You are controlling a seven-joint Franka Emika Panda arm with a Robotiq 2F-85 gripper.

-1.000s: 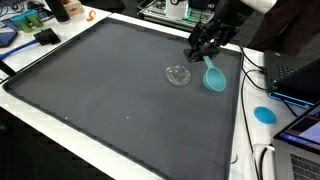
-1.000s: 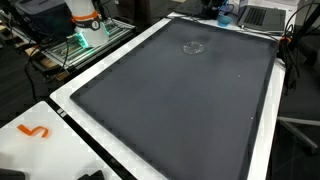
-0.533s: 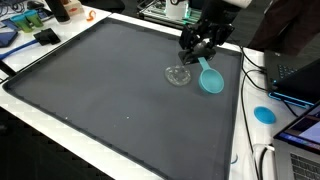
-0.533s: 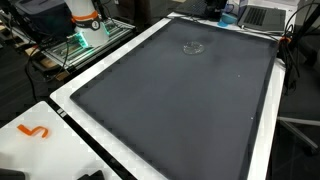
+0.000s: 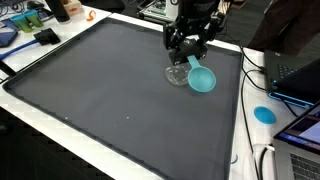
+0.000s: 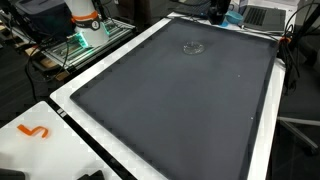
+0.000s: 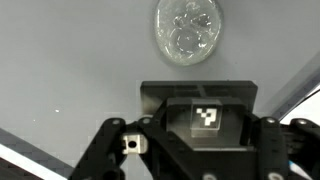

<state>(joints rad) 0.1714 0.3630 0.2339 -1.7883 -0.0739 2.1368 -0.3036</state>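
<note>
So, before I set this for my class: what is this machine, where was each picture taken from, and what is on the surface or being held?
It is a robot arm ending in a gripper, a two-fingered clamp that a person steers. Two pictures come from cameras standing outside the robot, looking across the table from different places. The third comes from a camera on the arm's wrist, looking down past the gripper's body. A dark mat covers the table. On it sits a small clear glass dish, which the wrist view also shows. The gripper appears shut on the handle of a teal spoon, whose bowl is up in the air, away from the dish.
</note>
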